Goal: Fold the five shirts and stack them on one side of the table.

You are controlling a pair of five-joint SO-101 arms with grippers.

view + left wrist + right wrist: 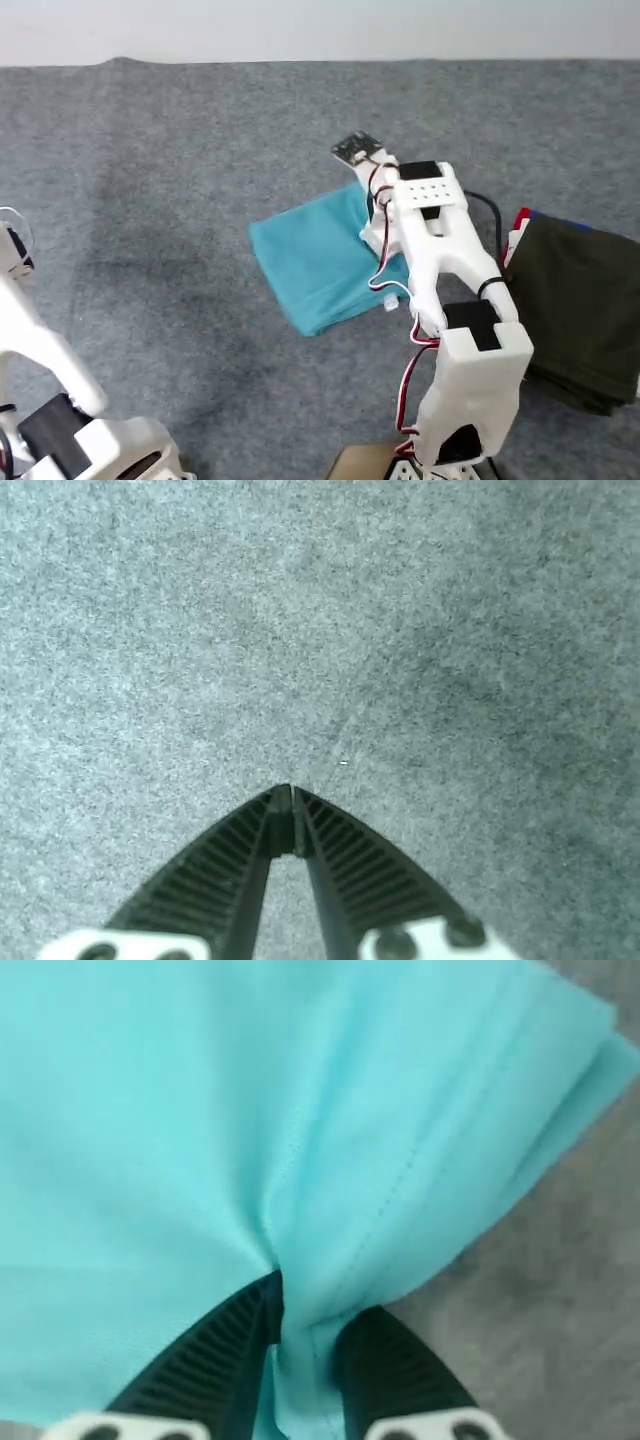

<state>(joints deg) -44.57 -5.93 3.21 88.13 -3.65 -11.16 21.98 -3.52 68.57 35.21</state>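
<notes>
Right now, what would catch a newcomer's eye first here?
The teal shirt lies folded at the middle of the felt, its edge pinched in the right gripper. A dark stack of shirts sits at the felt's right edge. The left gripper is shut over bare felt.

Grey table [150,180] open across far side and left-centre, wide passage there. Teal shirt [310,265] lies mid-table. Right arm [445,270] stands over the shirt's right edge, between it and the dark shirt stack [580,300]. Gap between arm and stack looks narrow, hard to judge. Left arm [40,370] blocks near-left corner.
</notes>
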